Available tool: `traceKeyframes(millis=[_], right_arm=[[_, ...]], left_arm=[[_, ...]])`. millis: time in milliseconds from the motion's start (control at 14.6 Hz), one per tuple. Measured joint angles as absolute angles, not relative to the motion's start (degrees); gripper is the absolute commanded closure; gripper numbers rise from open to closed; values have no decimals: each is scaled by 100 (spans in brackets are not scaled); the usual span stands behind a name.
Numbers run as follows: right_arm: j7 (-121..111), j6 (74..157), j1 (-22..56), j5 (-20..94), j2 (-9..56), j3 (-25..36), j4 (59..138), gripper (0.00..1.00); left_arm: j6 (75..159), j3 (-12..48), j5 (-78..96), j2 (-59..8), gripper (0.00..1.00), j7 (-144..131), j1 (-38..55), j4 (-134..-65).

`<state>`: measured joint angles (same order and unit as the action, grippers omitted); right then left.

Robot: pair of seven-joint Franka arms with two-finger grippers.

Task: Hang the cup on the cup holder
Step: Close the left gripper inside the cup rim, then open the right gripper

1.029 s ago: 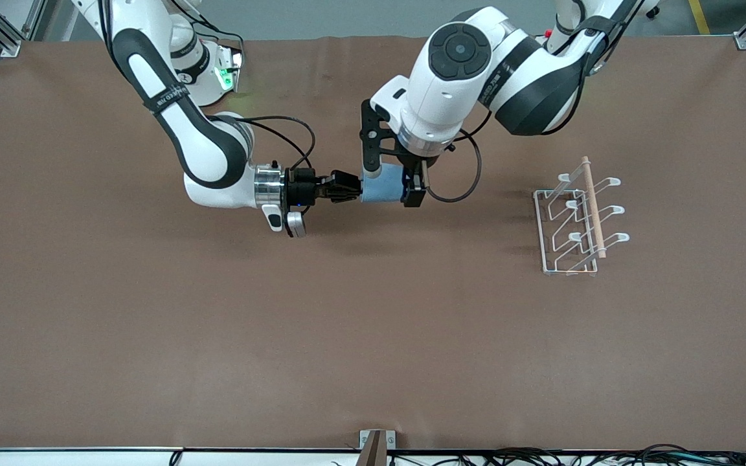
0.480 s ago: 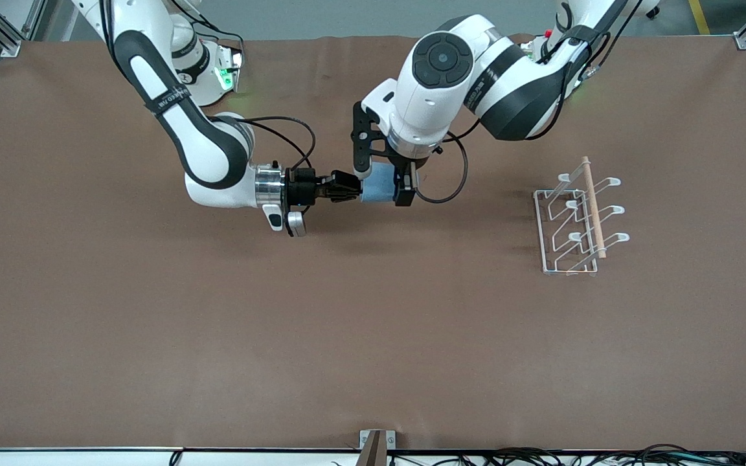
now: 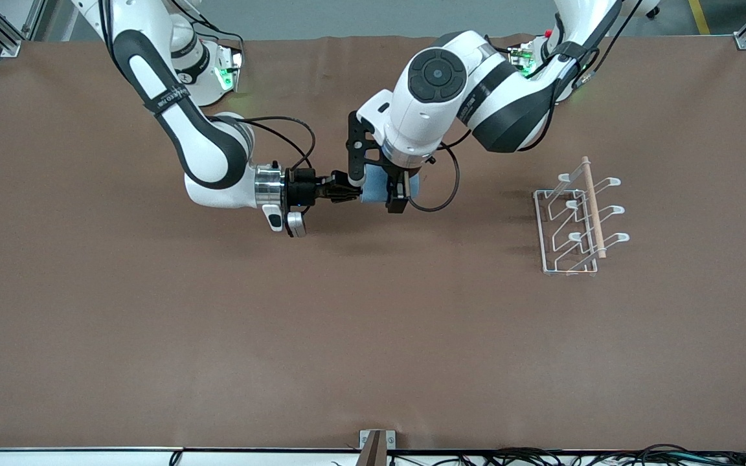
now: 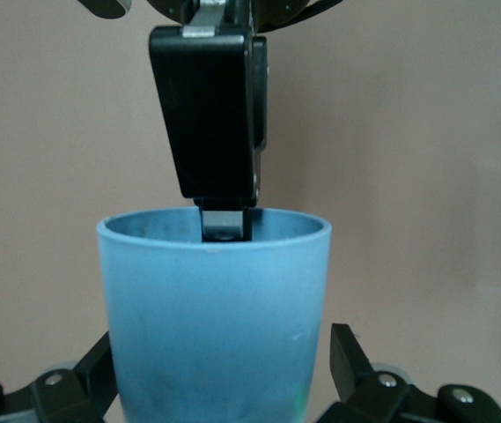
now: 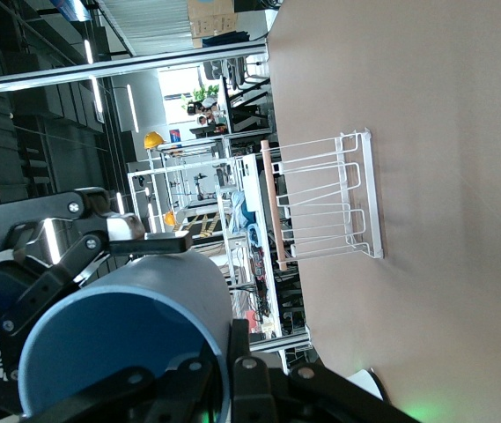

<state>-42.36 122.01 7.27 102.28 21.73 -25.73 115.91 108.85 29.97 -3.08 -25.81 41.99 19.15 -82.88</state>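
The light-blue cup (image 3: 373, 188) hangs sideways over the middle of the table. My right gripper (image 3: 350, 189) is shut on its rim, one finger inside (image 4: 225, 226) and one outside. In the right wrist view the cup (image 5: 118, 344) fills the near corner, pinched by the right gripper (image 5: 232, 357). My left gripper (image 3: 376, 189) comes down from above and straddles the cup's body (image 4: 215, 326). It stands open, with a slim gap between its fingers (image 4: 349, 352) and the cup wall. The white wire cup holder (image 3: 577, 220) with its wooden rod stands toward the left arm's end of the table.
The brown table cover (image 3: 373, 336) spreads wide around both arms. The cup holder (image 5: 329, 203) also shows in the right wrist view, well apart from the cup. A small metal bracket (image 3: 376, 440) sits at the table edge nearest the camera.
The left arm has shifted toward the right arm's end, sliding its gripper farther along the cup, and its fingers have narrowed slightly. The right gripper and the cup have stayed put.
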Motion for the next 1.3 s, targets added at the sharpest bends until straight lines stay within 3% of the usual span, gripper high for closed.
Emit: traceKeyframes(millis=[480, 549, 618, 686, 755, 1304], right_arm=[[-4239, 12216, 728, 10228, 2174, -2579, 11597, 99], [-4240, 12219, 728, 10228, 2174, -2579, 11597, 99], [-4240, 12221, 728, 10228, 2174, -2580, 11596, 92], [-4241, 12221, 729, 10228, 2174, -2581, 11596, 51], [-4241, 12219, 729, 10229, 2174, -2581, 11593, 1], [-4240, 12213, 727, 10249, 2175, -2575, 11592, 0]], left_arm=[[10911, 2992, -394, -2587, 62, 4207, 1918, -8286], [10911, 2992, -400, -2587, 64, 4206, 1919, -8286], [10910, 2992, -401, -2587, 64, 4206, 1919, -8286], [10908, 2992, -403, -2587, 64, 4206, 1919, -8286], [10903, 2992, -421, -2587, 64, 4206, 1919, -8290], [10898, 2978, -483, -2590, 64, 4206, 1904, -8312]])
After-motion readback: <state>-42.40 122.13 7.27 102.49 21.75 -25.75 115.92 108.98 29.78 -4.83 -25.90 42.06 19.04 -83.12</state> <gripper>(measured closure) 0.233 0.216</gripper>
